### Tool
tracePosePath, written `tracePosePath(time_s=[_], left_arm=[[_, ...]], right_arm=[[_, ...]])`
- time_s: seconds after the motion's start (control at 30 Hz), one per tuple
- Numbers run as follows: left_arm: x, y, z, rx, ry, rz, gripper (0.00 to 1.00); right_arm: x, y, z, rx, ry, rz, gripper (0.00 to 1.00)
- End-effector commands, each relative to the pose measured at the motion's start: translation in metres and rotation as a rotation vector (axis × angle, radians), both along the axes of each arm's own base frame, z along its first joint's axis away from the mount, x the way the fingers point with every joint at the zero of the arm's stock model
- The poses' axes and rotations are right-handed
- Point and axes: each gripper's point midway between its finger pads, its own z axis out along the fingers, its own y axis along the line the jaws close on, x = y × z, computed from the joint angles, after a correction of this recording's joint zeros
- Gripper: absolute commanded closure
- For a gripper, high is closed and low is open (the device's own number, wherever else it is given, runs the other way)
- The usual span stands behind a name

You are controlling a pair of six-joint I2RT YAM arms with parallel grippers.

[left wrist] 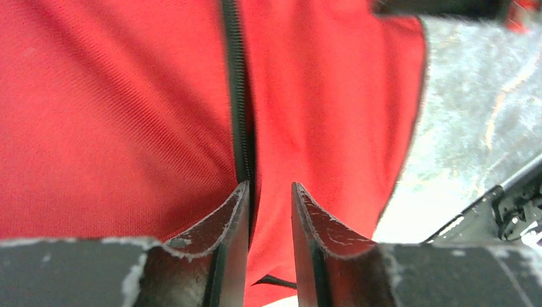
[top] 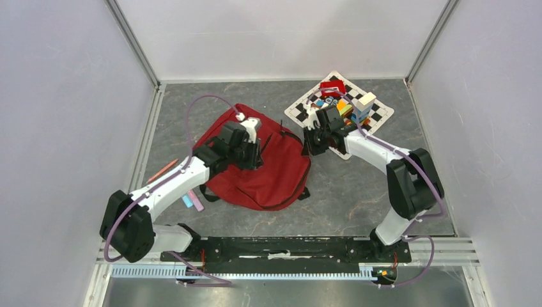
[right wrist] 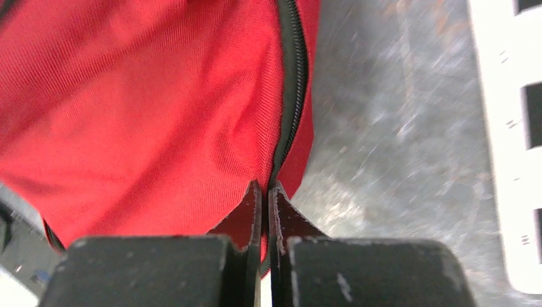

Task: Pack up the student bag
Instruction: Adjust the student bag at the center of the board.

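Observation:
The student bag (top: 268, 176) is a dark-red backpack lying flat in the middle of the table. My left gripper (top: 254, 158) hovers over its upper middle. In the left wrist view the gripper (left wrist: 270, 188) is a little open, with the black zipper (left wrist: 239, 96) running down to the left fingertip and red fabric showing in the gap. My right gripper (top: 312, 144) is at the bag's right edge. In the right wrist view it (right wrist: 265, 187) is shut on the zipper edge (right wrist: 293, 83) of the bag (right wrist: 147, 109).
A checkered mat (top: 377, 114) with several toy blocks, one of them a red block (top: 332, 87), lies at the back right, just behind my right gripper. An orange pencil (top: 162, 170) and blue and pink markers (top: 192, 201) lie left of the bag. Walls close in three sides.

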Motion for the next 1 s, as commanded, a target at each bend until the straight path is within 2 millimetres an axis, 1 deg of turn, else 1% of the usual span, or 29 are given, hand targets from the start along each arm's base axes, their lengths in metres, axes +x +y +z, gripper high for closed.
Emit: tracePosePath(time_s=[0.0,0.03,0.07,0.1,0.13,0.17,0.2,0.23,0.27,0.3,0.33,0.37,0.4,0.47,0.53,0.6,0.67,0.77,0.87,0.97], left_arm=[[-0.02,-0.073,0.025,-0.151,-0.048,-0.18,0.66],[-0.022,-0.086,0.029,-0.161,-0.053,-0.207,0.66],[-0.025,-0.098,0.028,-0.16,-0.046,-0.228,0.66],[-0.025,-0.109,0.031,-0.165,-0.045,-0.244,0.66],[-0.025,-0.118,0.031,-0.162,-0.041,-0.253,0.66],[-0.024,-0.127,0.033,-0.162,-0.044,-0.263,0.65],[-0.023,-0.133,0.036,-0.157,-0.053,-0.272,0.63],[-0.018,-0.134,0.037,-0.139,-0.065,-0.256,0.58],[-0.014,-0.133,0.04,-0.122,-0.077,-0.234,0.5],[-0.009,-0.128,0.042,-0.103,-0.091,-0.198,0.41],[-0.005,-0.122,0.045,-0.085,-0.107,-0.165,0.34],[-0.002,-0.114,0.048,-0.067,-0.123,-0.126,0.28],[0.002,-0.104,0.052,-0.045,-0.141,-0.08,0.23],[0.003,-0.087,0.063,-0.034,-0.169,-0.006,0.15],[-0.002,-0.071,0.069,-0.034,-0.18,0.044,0.07],[-0.006,-0.055,0.072,-0.026,-0.177,0.1,0.02],[-0.01,-0.039,0.07,-0.01,-0.158,0.15,0.0],[-0.012,-0.017,0.067,-0.003,-0.119,0.235,0.0],[-0.008,-0.003,0.068,-0.019,-0.11,0.307,0.0],[-0.002,0.004,0.069,-0.047,-0.091,0.356,0.0]], right_arm=[[0.078,-0.01,0.045,-0.158,-0.263,-0.034,1.0],[0.09,-0.014,0.051,-0.199,-0.295,-0.041,1.0],[0.104,-0.018,0.057,-0.238,-0.324,-0.053,1.0],[0.116,-0.018,0.067,-0.259,-0.356,-0.058,1.0],[0.126,-0.02,0.071,-0.28,-0.37,-0.075,1.0],[0.137,-0.018,0.079,-0.296,-0.398,-0.063,1.0],[0.145,-0.015,0.087,-0.291,-0.414,-0.062,0.97],[0.151,-0.011,0.09,-0.284,-0.417,-0.055,0.86],[0.154,-0.007,0.092,-0.277,-0.414,-0.047,0.72],[0.154,-0.004,0.095,-0.265,-0.413,-0.041,0.62],[0.154,-0.004,0.098,-0.258,-0.413,-0.041,0.52],[0.15,-0.001,0.102,-0.24,-0.412,-0.031,0.46],[0.146,-0.001,0.105,-0.227,-0.413,-0.023,0.41],[0.136,-0.001,0.113,-0.201,-0.42,-0.022,0.35],[0.125,0.0,0.126,-0.168,-0.435,-0.013,0.33],[0.11,0.003,0.13,-0.112,-0.411,-0.011,0.32],[0.096,0.009,0.132,-0.056,-0.387,0.001,0.32],[0.074,0.026,0.13,0.028,-0.337,0.038,0.31],[0.053,0.049,0.126,0.084,-0.291,0.088,0.32],[0.037,0.072,0.123,0.124,-0.265,0.143,0.32]])
